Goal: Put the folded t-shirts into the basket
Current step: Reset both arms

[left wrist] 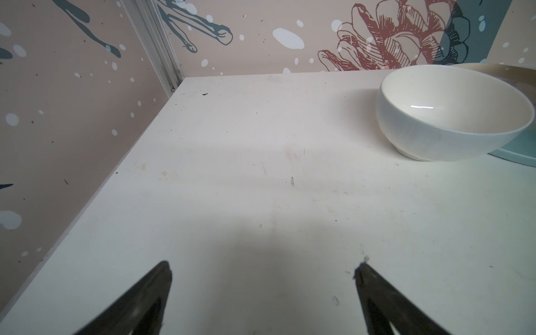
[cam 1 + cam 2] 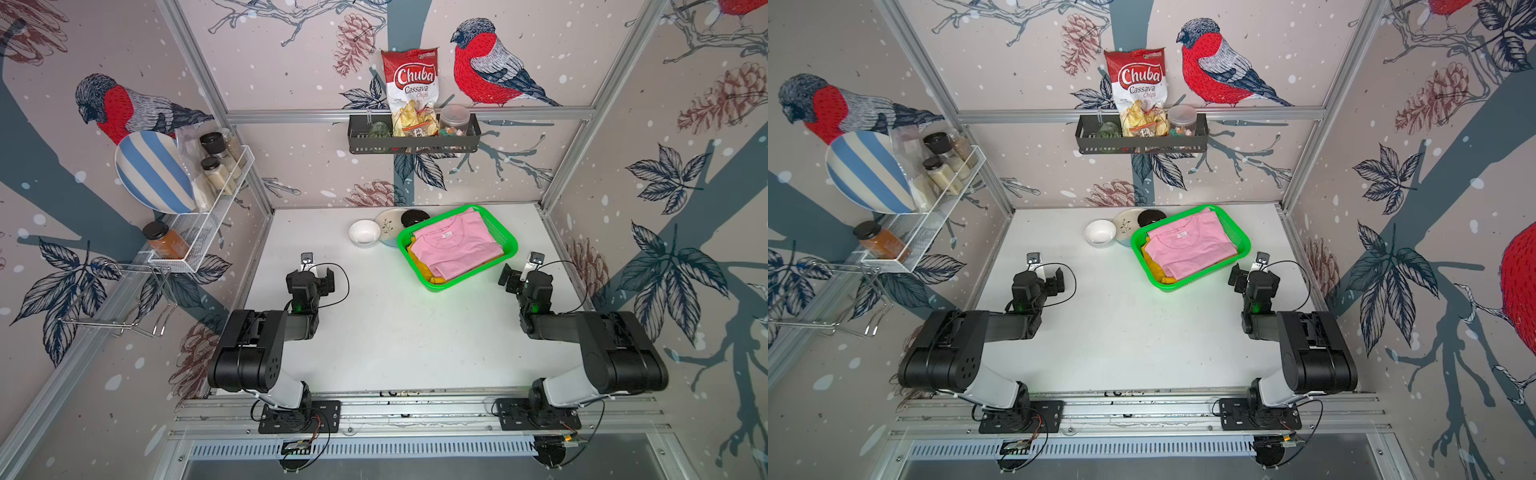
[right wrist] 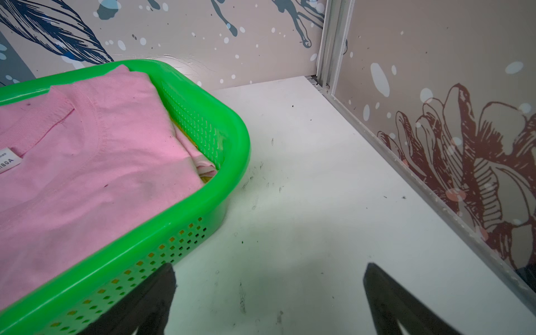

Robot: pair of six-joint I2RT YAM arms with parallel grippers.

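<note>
Wide apart and empty on left gripper [image 1: 264,266], parked low over bare table [image 1: 261,162], with bowl [image 1: 452,116] ahead and off to one side, untouched. Same on right gripper [image 3: 269,268]: spread wide, nothing between, parked just beside a corner of basket [image 3: 237,150] without touching it. Both arms held out over mid-table in both top views, not touching the load, which reads as a rest pose and not an approach. Toward the back of the table on the right arm's side: basket, just beside plate [image 2: 388,226]. Inside, pink tee [image 2: 457,245] flat on top, label up, and yellow tee [image 2: 419,259] under it, edge bunched against the near wall and kept in by it. No third colour made out; maybe buried under the stack, cannot tell. No tee on the table anywhere in view. Judged done or nearly so: nothing left to grasp, hence idle open jaws. Only risk noted: yellow edge creeping over the rim if basket gets nudged.
</note>
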